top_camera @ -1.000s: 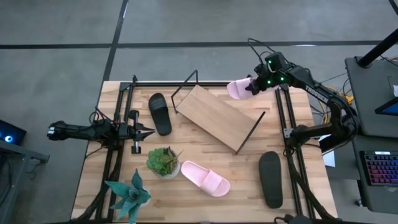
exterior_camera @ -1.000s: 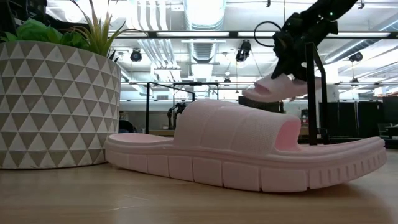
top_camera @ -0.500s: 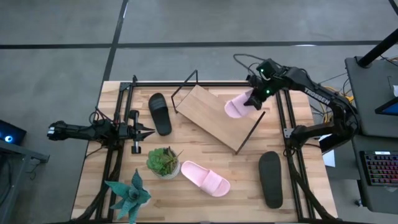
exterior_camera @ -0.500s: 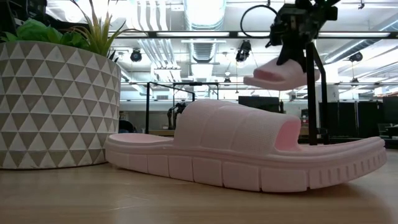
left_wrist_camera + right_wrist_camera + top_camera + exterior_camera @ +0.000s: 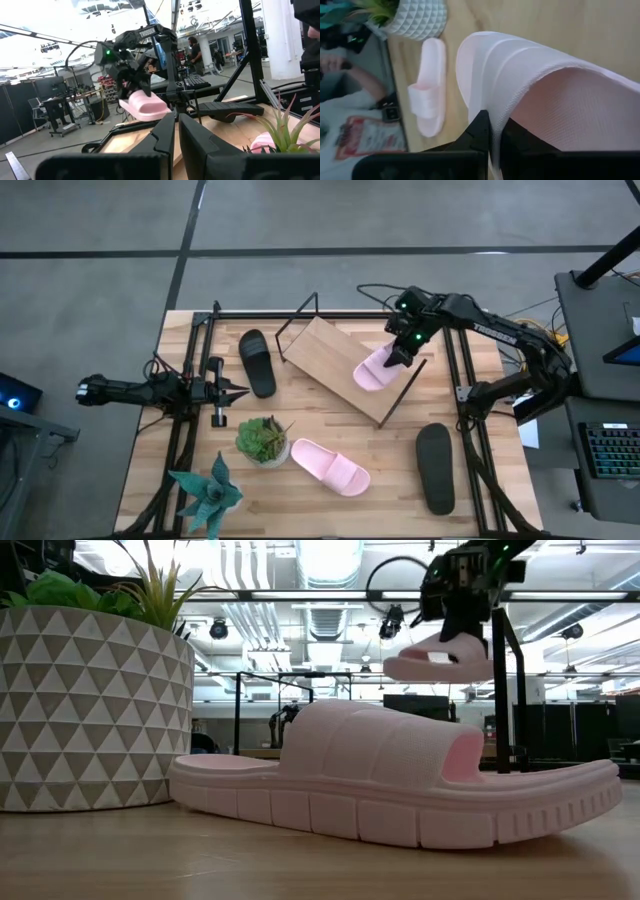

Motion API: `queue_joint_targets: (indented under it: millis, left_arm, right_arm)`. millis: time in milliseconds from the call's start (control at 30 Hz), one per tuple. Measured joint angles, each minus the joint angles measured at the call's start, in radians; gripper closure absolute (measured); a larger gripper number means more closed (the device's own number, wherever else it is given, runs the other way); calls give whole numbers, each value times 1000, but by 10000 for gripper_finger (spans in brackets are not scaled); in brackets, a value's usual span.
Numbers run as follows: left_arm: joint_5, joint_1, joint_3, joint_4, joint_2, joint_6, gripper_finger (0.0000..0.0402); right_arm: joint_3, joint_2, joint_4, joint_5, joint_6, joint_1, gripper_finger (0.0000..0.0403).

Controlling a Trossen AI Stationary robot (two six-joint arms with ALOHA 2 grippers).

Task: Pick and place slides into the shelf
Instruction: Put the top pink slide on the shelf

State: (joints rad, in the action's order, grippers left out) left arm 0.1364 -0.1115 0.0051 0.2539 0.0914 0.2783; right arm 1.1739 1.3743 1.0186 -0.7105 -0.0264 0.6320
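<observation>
The slanted light-wood shelf (image 5: 350, 368) stands on a thin black wire frame. Above its right end the right gripper (image 5: 401, 351) clamps a pale pink ribbed slide (image 5: 374, 369). Far left of the shelf, the left gripper (image 5: 232, 390) rests closed.

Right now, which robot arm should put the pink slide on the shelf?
The right one, probably. Its right hand already grips a pink slide over the shelf, while the left hand waits far off by the table's left side.
</observation>
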Motion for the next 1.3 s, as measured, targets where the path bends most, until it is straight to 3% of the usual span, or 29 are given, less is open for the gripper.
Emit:
queue_joint_targets:
  millis: [300,700,1300]
  left_arm:
    - [0,0,0,0,0,0,391]
    - [0,0,0,0,0,0,391]
    - [0,0,0,0,0,0,391]
  right_arm:
    - [64,146,122,-4,95,0,390]
    - [70,268,155,-80,118,-6,390]
    - [50,310,155,-85,112,-42,390]
